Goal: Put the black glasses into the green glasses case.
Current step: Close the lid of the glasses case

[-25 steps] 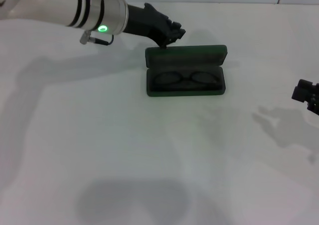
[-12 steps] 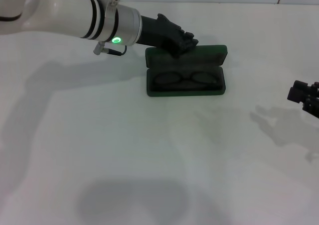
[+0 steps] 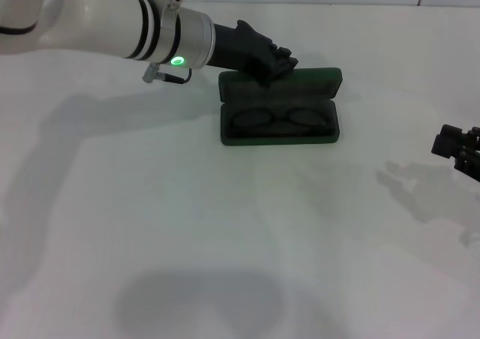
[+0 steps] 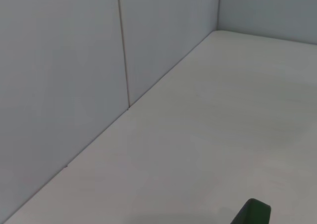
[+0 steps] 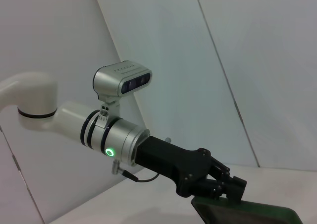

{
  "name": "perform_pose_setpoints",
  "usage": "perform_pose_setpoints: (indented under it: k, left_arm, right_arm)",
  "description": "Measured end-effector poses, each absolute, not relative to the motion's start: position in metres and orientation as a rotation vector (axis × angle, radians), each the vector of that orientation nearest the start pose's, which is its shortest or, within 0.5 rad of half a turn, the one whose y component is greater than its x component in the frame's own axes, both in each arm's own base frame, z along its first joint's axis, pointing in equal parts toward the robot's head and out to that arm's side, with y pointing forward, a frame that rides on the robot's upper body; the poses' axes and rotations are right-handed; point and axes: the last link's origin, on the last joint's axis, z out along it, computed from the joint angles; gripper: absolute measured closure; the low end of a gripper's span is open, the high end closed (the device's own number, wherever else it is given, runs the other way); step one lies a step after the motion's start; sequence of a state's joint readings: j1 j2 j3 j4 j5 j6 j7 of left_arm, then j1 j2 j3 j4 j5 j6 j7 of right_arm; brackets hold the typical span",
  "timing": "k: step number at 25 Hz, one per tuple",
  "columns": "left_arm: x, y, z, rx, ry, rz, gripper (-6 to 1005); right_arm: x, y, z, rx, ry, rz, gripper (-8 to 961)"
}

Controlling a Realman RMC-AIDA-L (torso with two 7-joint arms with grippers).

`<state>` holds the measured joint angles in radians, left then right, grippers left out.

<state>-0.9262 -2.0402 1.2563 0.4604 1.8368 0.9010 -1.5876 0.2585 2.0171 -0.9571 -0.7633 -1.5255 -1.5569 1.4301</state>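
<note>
Glasses in the case, lid left to close

Nearest me the counter is bare; my right gripper idles at its right edge, and I cannot tell its state. Mid-counter sits one green case, open, one pair of black glasses lying in its base. Beyond, my left gripper rests at the raised lid's rear edge, its state unclear to me. I'd press the lid forward evenly, slowly, so the case doesn't slide.

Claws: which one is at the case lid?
The left claw, reaching in at the upright lid's top edge of the green glasses case, black glasses inside. The right claw sits apart at the table's right edge.
</note>
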Motion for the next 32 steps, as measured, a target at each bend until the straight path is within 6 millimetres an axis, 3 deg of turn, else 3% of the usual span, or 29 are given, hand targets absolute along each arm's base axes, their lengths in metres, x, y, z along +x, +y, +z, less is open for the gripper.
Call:
perform_pose_setpoints:
  k: [19, 32]
  left_arm:
    - [-0.170, 0.430, -0.073, -2.717, -0.478, -0.221, 834]
    - [-0.182, 0.411, -0.084, -2.791, -0.535, -0.212, 832]
  right_arm:
    - [0.289, 0.288, 0.037, -2.502, 0.717, 0.951, 710]
    - [0.288, 0.289, 0.036, -2.505, 0.712, 0.952, 705]
